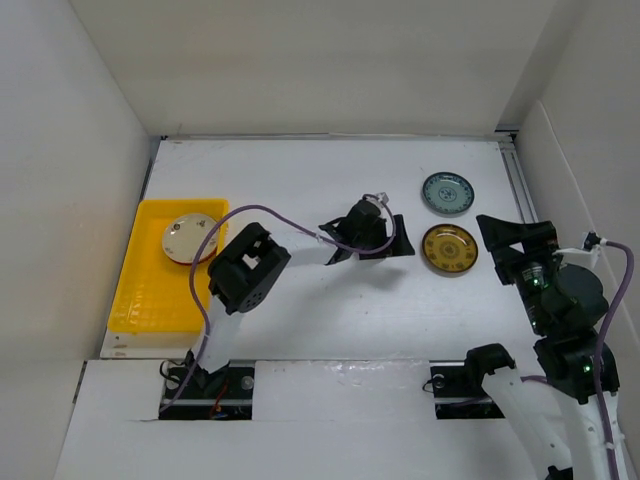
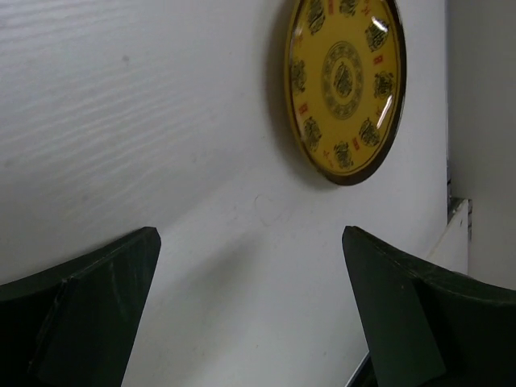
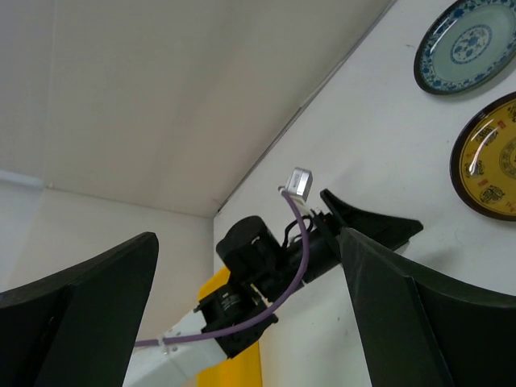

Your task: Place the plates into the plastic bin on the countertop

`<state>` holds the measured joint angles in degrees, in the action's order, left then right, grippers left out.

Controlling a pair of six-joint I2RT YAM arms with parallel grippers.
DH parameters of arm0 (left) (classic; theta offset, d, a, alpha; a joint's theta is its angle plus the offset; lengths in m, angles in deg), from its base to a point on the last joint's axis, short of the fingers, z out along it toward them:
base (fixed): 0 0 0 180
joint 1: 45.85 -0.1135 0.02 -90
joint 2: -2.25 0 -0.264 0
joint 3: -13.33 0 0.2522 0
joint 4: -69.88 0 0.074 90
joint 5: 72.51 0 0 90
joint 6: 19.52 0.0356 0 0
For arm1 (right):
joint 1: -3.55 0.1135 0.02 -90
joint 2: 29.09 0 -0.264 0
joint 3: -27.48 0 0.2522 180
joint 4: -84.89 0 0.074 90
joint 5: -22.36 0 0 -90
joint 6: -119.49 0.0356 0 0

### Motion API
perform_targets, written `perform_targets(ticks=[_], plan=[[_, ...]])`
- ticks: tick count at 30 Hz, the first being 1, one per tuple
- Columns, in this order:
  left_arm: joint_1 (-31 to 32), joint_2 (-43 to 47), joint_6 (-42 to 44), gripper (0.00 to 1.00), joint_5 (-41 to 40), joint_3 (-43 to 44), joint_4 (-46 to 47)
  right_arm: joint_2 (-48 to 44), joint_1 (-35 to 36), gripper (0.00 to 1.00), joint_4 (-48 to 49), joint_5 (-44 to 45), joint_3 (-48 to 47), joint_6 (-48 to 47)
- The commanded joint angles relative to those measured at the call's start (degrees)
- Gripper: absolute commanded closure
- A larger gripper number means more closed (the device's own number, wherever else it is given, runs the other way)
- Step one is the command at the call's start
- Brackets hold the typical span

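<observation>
**Fingers.** The left gripper (image 1: 400, 238) has its fingers (image 2: 81, 306) spread as wide as they go, with nothing between them. Only bare countertop (image 2: 161, 121) shows in the gap. The brown-gold patterned plate (image 2: 347, 85) lies flat ahead of the tips, off the gap's centre line and untouched. The right gripper (image 1: 492, 245) also has its fingers (image 3: 419, 322) fully apart and empty. It is held above the surface, just on the other side of the same plate.

**Hazards.**
- Both grippers flank one plate from opposite sides, so if both advance, the fingers are likely to collide.
- The plate sits flat with a low rim, so a level approach may shove it along the countertop instead of getting a finger under the edge.
- A shove toward the far wall could knock it into the teal-grey patterned plate (image 1: 447, 193), which is just beside it.
- A thin pinch on the rim may slip during the carry to the yellow plastic bin (image 1: 150, 290), which is well apart at the left. A cream plate (image 1: 188, 238) already rests there, apparently on top of others.

**Pose.** The left arm (image 1: 250, 270) reaches diagonally right from its base, wrist low, with its fingers pointing at the plate. The right arm (image 1: 560, 300) is folded close to its base, wrist raised, with its gripper facing left.
</observation>
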<state>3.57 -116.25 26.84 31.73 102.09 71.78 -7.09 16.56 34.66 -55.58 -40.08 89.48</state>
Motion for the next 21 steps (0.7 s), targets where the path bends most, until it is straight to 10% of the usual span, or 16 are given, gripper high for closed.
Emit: perform_targets(ticks=[1, 12, 20, 21], plan=[[0.76, -6.28, -2.5, 0.0, 1.4, 6.28, 0.17, -1.17, -0.27, 0.0, 0.6, -1.07, 0.19, -0.75], [1.81, -20.89, -5.05, 0.25, 0.88, 25.89, -8.71, -1.17, -0.27, 0.0, 2.19, -3.79, 2.56, 0.31], [1.81, -27.57, -6.11, 0.73, 2.45, 34.68, -13.28, -1.17, -0.27, 0.0, 3.25, -7.75, 1.95, 0.31], [1.81, -27.58, -6.11, 0.94, 2.46, 36.43, -13.98, -1.17, -0.27, 0.0, 3.25, -8.27, 1.95, 0.31]])
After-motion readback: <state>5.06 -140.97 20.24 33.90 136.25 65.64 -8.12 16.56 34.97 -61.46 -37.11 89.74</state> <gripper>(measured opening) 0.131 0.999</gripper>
